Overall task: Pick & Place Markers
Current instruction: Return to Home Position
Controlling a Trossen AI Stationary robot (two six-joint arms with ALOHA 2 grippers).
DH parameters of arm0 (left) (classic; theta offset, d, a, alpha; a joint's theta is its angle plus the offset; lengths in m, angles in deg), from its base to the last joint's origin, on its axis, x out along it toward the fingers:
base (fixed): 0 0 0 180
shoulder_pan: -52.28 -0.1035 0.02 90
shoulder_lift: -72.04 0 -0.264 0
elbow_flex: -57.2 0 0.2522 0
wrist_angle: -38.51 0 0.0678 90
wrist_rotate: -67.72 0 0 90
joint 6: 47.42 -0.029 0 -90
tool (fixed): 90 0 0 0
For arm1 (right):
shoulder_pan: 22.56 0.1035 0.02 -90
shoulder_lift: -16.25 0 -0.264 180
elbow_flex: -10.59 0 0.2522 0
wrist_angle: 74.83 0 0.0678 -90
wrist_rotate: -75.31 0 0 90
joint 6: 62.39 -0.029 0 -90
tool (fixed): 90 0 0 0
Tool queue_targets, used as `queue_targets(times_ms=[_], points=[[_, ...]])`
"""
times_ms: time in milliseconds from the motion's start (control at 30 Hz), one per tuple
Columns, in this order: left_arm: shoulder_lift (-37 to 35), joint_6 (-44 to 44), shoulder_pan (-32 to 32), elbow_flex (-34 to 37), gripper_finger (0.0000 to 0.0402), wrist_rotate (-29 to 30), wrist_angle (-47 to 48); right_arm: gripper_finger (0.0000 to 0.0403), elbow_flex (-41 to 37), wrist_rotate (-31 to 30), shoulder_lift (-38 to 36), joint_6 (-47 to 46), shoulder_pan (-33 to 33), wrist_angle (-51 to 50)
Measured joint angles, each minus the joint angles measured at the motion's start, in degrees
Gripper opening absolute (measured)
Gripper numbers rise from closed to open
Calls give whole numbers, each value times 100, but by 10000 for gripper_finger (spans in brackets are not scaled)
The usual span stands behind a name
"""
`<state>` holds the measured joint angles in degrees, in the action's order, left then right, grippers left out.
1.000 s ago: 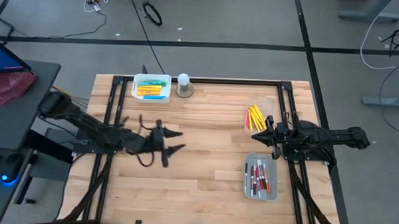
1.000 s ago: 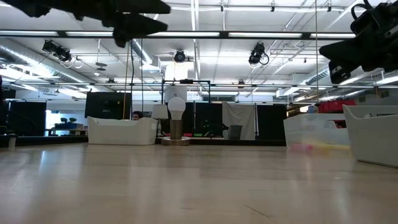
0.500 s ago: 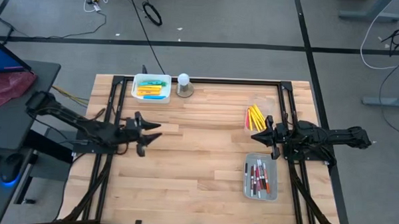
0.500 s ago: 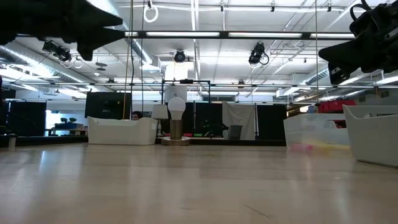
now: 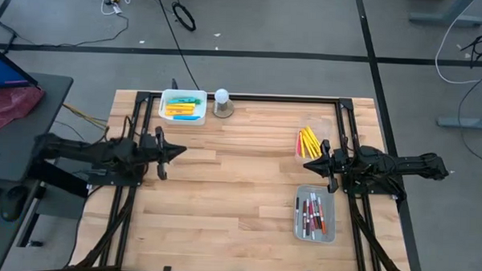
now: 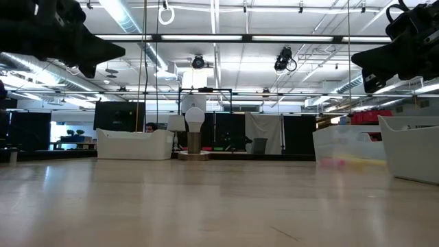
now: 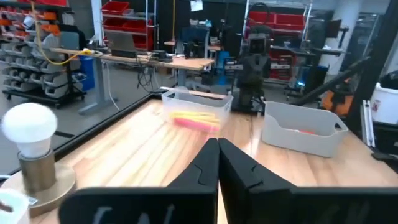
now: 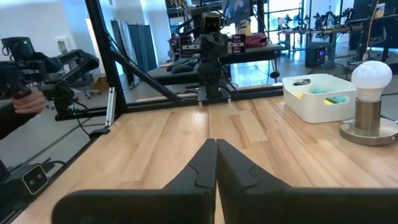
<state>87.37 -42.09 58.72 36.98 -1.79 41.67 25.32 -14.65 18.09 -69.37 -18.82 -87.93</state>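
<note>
Left gripper [image 5: 178,151] had its two dark fingers [image 7: 205,165] pressed together with nothing between them. It hung above the light wooden table [image 5: 239,184], some way from the white bulb on a round metal base [image 5: 221,103], on the left arm's side. Right gripper [image 5: 310,164] was also fully closed and empty, well apart from the bulb on the other side. Yellow, green and blue markers [image 5: 182,109] lay in the white rectangular bin [image 5: 162,105] just beside the bulb. Yellow markers [image 5: 308,142] lay in the transparent bin [image 5: 329,130], away from the bulb and near the right gripper. Red, white and dark markers [image 5: 313,214] lay in the grey tray [image 5: 327,233], farther from the bulb than the transparent bin.
</note>
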Motion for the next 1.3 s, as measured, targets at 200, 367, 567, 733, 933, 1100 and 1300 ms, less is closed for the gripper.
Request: queue_targets(times_ms=[200, 367, 567, 733, 933, 1100, 1300], points=[[-897, -16, -586, 140, 3, -570, 640, 11, 2, -1, 0, 0, -1, 1], [-1531, -43, -799, 432, 2, -1011, 646, 11, 2, -1, 0, 0, -1, 1], [-1531, 19, -1163, 580, 1, -1576, 760, 11, 2, -4, 2, 1, 1, 3], [-1511, 89, -1444, 595, 1, -2025, 819, 11, 2, -3, 2, 0, 0, 5], [-1512, -115, -1491, 599, 1, -2434, 669, 11, 2, -3, 2, 0, 1, 7], [-1512, -146, -1258, 599, 2, -2523, 670, 11, 2, -3, 2, 0, 0, 14], [-1510, -304, -684, 601, 2, -2384, 734, 11, 2, -3, 2, 0, 0, 16]])
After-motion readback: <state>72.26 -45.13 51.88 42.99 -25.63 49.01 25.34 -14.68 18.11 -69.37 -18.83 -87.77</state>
